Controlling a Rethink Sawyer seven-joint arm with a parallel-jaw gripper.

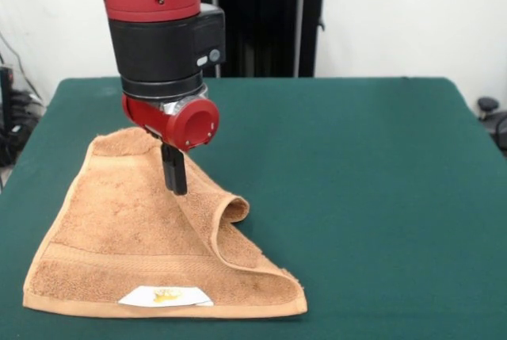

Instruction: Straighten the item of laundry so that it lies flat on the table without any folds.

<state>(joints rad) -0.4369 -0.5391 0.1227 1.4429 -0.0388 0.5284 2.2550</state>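
Towel [135,237] folded over on table [356,197], pincer [174,185] above it

- An orange-tan towel [135,237] lies on the dark green table [364,197], left of centre, one edge folded over and curled into a raised loop.
- A small white label [166,296] with a yellow mark sits at its near hem.
- The red-and-black arm's gripper [174,177] hangs over the towel, its dark fingers together well above the cloth.
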